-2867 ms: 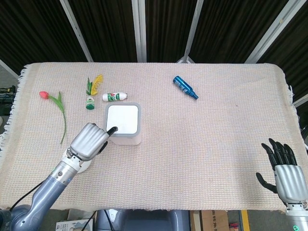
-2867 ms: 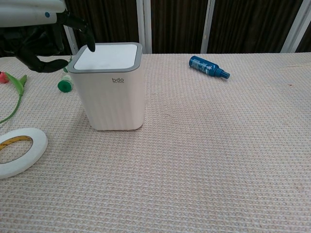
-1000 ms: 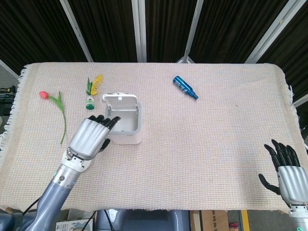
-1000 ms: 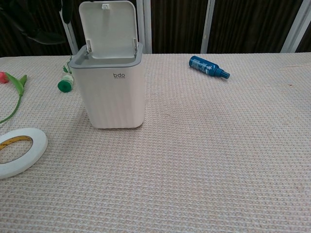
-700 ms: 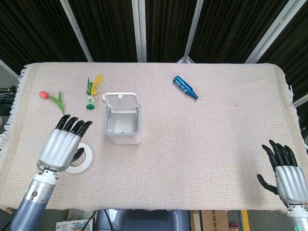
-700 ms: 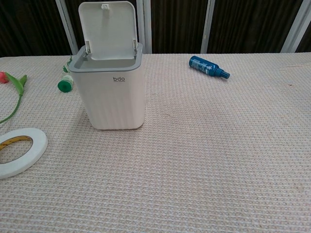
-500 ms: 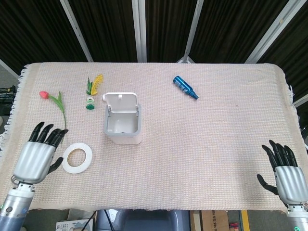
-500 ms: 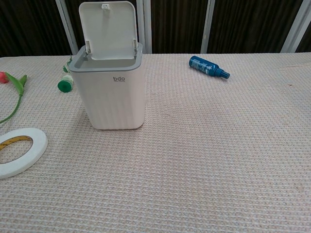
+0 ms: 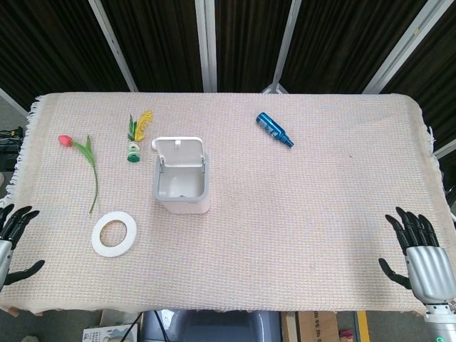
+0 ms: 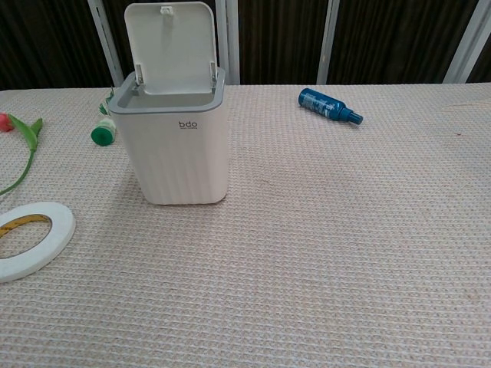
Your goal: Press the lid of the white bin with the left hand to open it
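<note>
The white bin (image 9: 182, 187) (image 10: 182, 146) stands left of the table's middle. Its lid (image 9: 178, 151) (image 10: 170, 47) is up, hinged at the far side, and the inside shows from above. My left hand (image 9: 10, 236) is at the far left edge of the head view, near the table's front corner, with its fingers spread and nothing in it, well away from the bin. My right hand (image 9: 420, 255) rests at the front right corner, fingers apart and holding nothing. Neither hand shows in the chest view.
A white tape roll (image 9: 114, 234) (image 10: 24, 240) lies front-left of the bin. A red tulip (image 9: 80, 154) (image 10: 15, 146), a small green-capped bottle (image 9: 133, 151) (image 10: 102, 132) and a yellow flower (image 9: 141, 121) lie left and behind. A blue bottle (image 9: 274, 130) (image 10: 328, 106) lies far right of the bin.
My left hand pressed the closed lid, which sprang up. The hand then drew back left and toward the table's front edge. The right hand has not moved.
</note>
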{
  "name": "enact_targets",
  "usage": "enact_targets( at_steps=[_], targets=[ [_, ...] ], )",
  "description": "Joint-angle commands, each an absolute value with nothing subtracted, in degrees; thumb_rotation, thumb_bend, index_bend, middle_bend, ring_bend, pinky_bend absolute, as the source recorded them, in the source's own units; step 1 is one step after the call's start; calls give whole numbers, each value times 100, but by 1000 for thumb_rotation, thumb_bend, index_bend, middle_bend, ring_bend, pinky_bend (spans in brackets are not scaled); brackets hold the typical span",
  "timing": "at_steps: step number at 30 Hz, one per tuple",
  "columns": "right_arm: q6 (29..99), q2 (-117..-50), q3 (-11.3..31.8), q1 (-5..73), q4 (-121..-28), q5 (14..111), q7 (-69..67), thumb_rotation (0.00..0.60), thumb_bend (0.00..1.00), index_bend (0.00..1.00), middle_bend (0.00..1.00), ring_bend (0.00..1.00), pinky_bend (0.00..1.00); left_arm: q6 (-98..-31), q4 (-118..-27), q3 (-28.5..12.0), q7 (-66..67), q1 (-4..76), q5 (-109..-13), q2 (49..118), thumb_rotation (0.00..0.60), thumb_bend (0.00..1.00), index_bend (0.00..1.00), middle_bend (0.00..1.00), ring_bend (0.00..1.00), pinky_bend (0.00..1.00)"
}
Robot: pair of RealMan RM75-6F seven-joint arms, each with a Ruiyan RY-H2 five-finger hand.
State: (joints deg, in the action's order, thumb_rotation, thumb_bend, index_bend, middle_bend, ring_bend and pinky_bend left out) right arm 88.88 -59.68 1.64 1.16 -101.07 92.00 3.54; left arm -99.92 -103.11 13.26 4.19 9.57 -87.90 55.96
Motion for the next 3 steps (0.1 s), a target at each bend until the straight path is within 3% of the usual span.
enact_targets(
  at_steps=[1,3],
  targets=[
    [8886,-5964,172,120,-10107,9189,333,600,267,138,19,0,28,-10204,-10031,1202,91,719,-8966,5618,600,186,150,97,0,0],
    [8875,-5967,178,128,-10103,9177,323,600,268,138,19,0,28,-10238,-9998,1144,13,658,-8915,5595,600,186,150,97,0,0]
  ],
)
